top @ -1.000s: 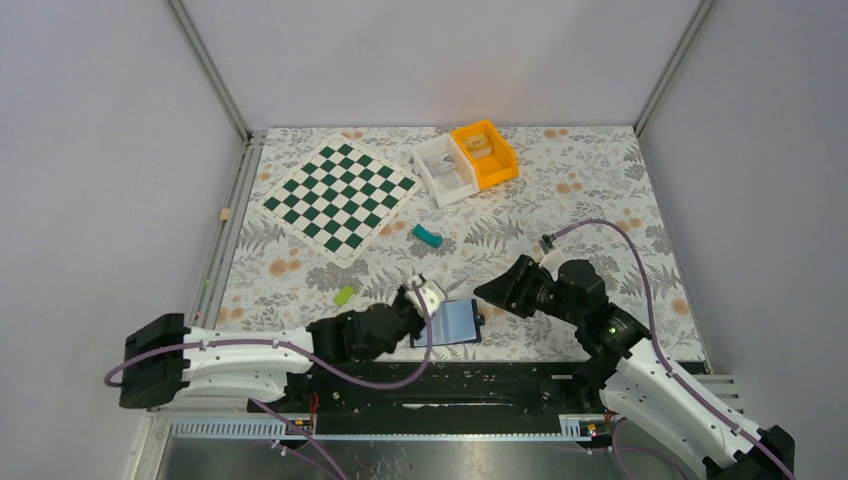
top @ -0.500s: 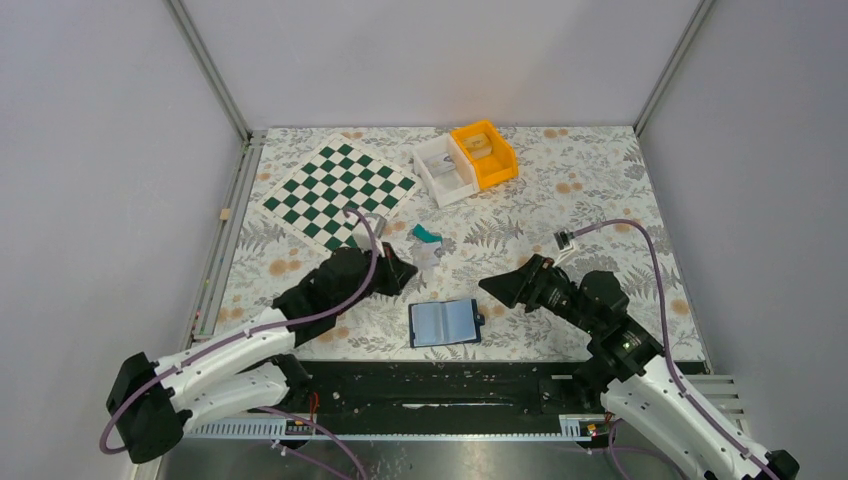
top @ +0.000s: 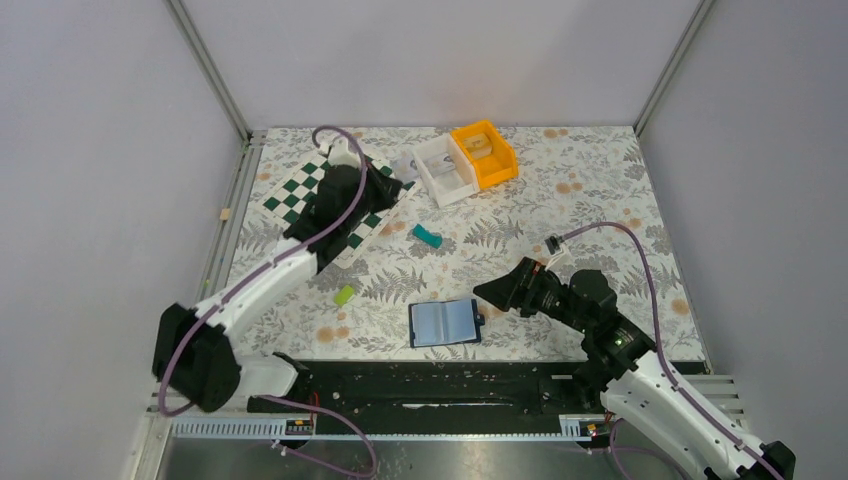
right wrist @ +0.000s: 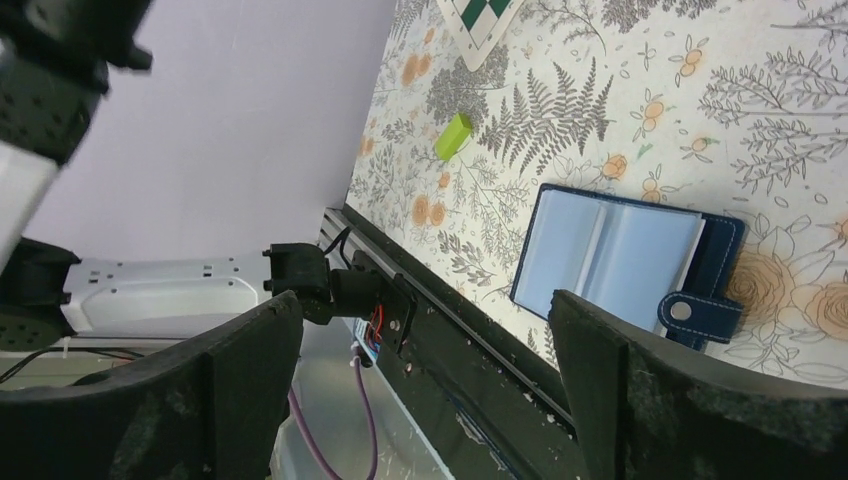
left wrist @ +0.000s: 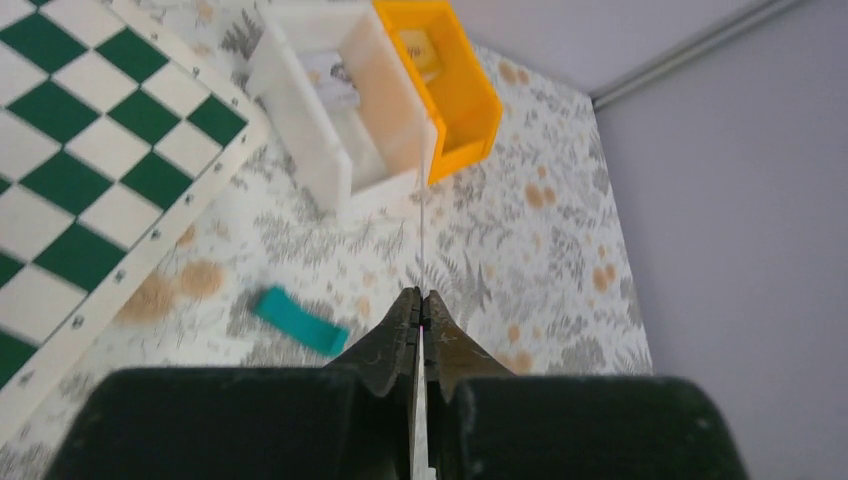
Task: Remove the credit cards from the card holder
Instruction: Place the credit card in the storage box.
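The card holder [top: 445, 322], a navy bifold wallet, lies open near the table's front edge, pale blue inner panels up and snap tab to the right. It also shows in the right wrist view [right wrist: 620, 255]. My left gripper [top: 395, 170] is far out over the chessboard's corner, next to the white bin. It is shut on a whitish credit card [top: 404, 163]. In the left wrist view the left gripper [left wrist: 421, 296] holds the credit card [left wrist: 421, 230] edge-on as a thin line. My right gripper [top: 490, 292] hovers open and empty just right of the wallet, and the right wrist view shows the right gripper [right wrist: 425, 310] spread wide.
A white bin [top: 445, 170] and an orange bin [top: 485, 152] stand at the back. A green-and-white chessboard [top: 340, 195] lies at the back left. A teal block [top: 427, 236] and a green block [top: 345, 294] lie on the floral mat.
My left arm has swung from beside the wallet out to the far side, over the chessboard toward the white bin, carrying the card. The right gripper has stayed beside the wallet.
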Available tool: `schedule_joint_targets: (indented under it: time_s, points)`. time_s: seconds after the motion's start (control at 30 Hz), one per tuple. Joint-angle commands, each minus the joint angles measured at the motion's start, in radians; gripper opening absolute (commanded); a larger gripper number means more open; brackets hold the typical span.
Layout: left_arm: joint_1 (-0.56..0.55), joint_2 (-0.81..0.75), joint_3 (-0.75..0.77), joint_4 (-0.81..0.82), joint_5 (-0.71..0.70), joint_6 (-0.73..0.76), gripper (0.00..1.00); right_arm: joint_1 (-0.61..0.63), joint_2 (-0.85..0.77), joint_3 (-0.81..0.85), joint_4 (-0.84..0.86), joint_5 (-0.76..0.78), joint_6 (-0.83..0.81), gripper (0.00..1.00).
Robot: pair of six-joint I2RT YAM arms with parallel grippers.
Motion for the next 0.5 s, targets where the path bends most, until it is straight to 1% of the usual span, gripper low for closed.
schedule_joint_targets:
  time_s: [0.0, 0.1, 0.2, 0.27, 0.37, 0.47]
  points:
    - [0.058, 0.214, 0.247, 0.027, 0.057, -0.060, 0.00, -0.005, -0.036, -0.013, -0.043, -0.005, 0.025, 1.00]
    - [0.077, 0.384, 0.386, 0.026, 0.123, -0.084, 0.00, -0.006, -0.074, -0.032, -0.050, 0.009, 0.022, 0.99]
    - [0.084, 0.525, 0.443, 0.093, 0.128, -0.136, 0.00, -0.005, -0.095, -0.032, -0.075, 0.012, 0.013, 0.99]
    - [0.089, 0.597, 0.477, 0.125, 0.114, -0.175, 0.00, -0.006, -0.101, -0.032, -0.084, 0.004, 0.006, 0.99]
    - [0.097, 0.688, 0.543, 0.115, 0.116, -0.225, 0.00, -0.005, -0.104, -0.018, -0.124, 0.007, -0.031, 0.99]
    - [0.097, 0.751, 0.565, 0.138, 0.110, -0.280, 0.00, -0.005, -0.099, -0.002, -0.153, 0.014, -0.057, 0.99]
